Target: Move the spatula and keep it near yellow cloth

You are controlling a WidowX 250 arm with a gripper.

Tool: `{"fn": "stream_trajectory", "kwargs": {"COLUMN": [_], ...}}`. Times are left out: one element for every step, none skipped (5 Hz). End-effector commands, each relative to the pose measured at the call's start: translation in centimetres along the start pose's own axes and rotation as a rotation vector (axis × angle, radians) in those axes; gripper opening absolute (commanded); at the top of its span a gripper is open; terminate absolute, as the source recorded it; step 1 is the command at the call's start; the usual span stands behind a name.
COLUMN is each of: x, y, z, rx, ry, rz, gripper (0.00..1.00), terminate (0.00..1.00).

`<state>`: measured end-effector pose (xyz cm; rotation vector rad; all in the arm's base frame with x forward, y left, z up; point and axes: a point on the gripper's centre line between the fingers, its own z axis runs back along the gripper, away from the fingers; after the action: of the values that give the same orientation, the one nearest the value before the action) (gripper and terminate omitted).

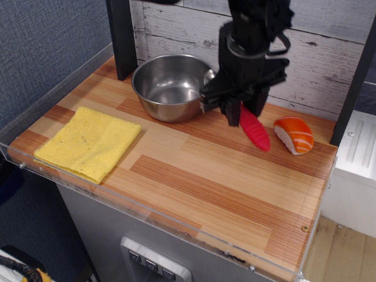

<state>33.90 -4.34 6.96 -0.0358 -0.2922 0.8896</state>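
My gripper is shut on the spatula and holds it above the wooden table, to the right of the steel bowl. Only the ribbed red-pink handle shows, hanging down to the right; a bit of the silver head peeks out at the bowl's right rim. The handle tip is close to the sushi piece. The yellow cloth lies flat at the table's front left, far from the gripper.
A black post stands at the back left behind the bowl. A clear acrylic rim runs along the table's front and left edges. A white plank wall closes the back.
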Motion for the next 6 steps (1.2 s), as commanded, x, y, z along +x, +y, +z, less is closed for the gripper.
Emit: {"fn": "stream_trajectory", "kwargs": {"x": [-0.4, -0.7, -0.8, -0.8, -0.8, -0.6], "y": [-1.3, -1.5, -1.6, -1.4, -0.9, -0.4], "z": [-1.4, -2.5, -3.5, -3.9, -4.0, -3.7], "rx": [-0.020, -0.007, 0.005, 0.014, 0.047, 0.107], "ry": [-0.007, -0.003, 0.003, 0.000, -0.008, 0.022], "rz": [-0.027, -0.044, -0.058, -0.054, -0.046, -0.026], "gripper": [0.00, 0.00, 0.00, 0.00, 0.00, 1.00], "terminate": [0.00, 0.00, 0.00, 0.00, 0.00, 0.00]}}
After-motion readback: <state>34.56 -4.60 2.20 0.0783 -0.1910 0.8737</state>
